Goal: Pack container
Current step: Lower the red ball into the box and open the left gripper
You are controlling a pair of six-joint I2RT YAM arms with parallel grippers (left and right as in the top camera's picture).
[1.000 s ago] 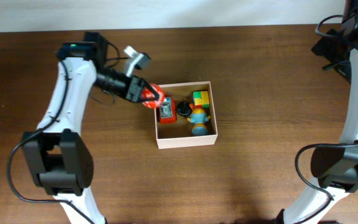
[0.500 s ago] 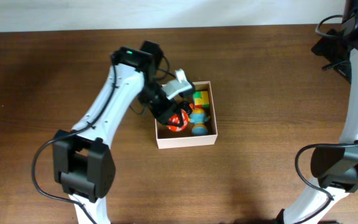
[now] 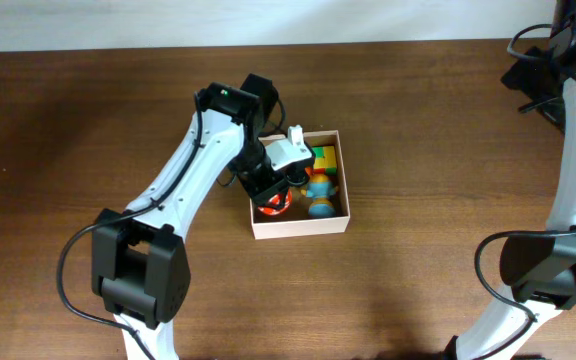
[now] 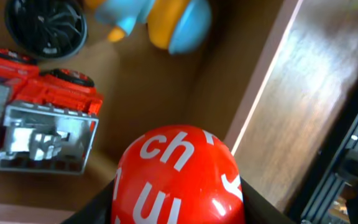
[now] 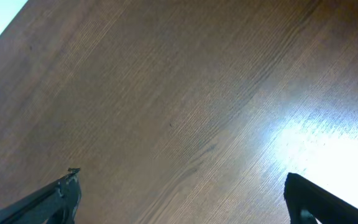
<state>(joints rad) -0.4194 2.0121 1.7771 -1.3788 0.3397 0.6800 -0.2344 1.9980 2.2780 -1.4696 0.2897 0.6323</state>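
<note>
Since half a second ago the left pincer (image 3: 275, 199) has carried the red ball (image 4: 176, 180) a little nearer, into the container's (image 3: 299, 230) near left corner. It pinches the white-lettered ball just inside the near wall. A red fire truck (image 4: 36, 118), a black wheel (image 4: 45, 25) and a blue and orange toy (image 4: 154, 18) lie inside. The container sits mid-table (image 3: 418, 290). The right pincer (image 5: 179, 186) hangs spread, far right.
</note>
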